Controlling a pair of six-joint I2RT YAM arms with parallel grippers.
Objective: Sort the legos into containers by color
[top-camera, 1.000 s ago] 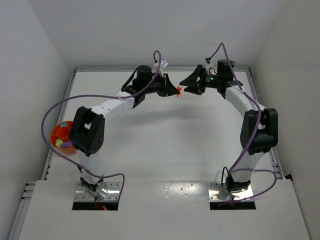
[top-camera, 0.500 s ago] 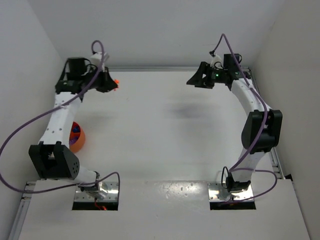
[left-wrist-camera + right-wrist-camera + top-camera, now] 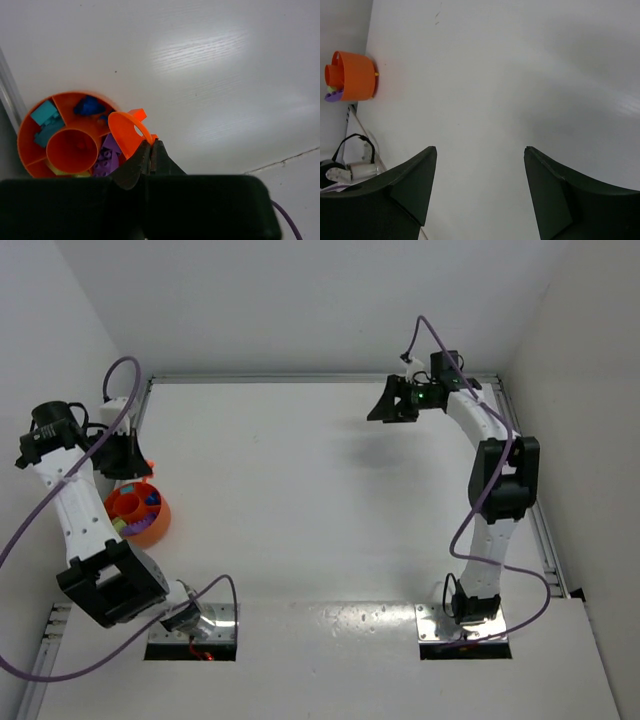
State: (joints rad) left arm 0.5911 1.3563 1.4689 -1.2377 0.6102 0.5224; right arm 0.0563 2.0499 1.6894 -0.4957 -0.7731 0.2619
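Note:
The container is a round orange bowl (image 3: 157, 524) with compartments, at the table's left edge; it also shows in the left wrist view as the bowl (image 3: 22, 145) and far off in the right wrist view as the bowl (image 3: 354, 75). Inside lie teal legos (image 3: 45, 119), a blue one (image 3: 89, 106), purple ones (image 3: 107, 152) and a lime green one (image 3: 59, 172). My left gripper (image 3: 140, 466) (image 3: 151, 143) hangs just above the bowl's far rim, shut on a curved orange lego piece (image 3: 126, 133). My right gripper (image 3: 378, 408) (image 3: 480, 149) stands open and empty over the back right of the table.
A metal rail (image 3: 142, 415) runs along the table's left edge beside the bowl, with the side wall close behind it. A purple cable (image 3: 118, 380) loops over the left arm. A seam (image 3: 282, 161) crosses the table surface.
My left arm has swung from the back middle to the left edge, carrying the orange piece to just above the bowl. My right gripper has opened wider and stayed at the back right.

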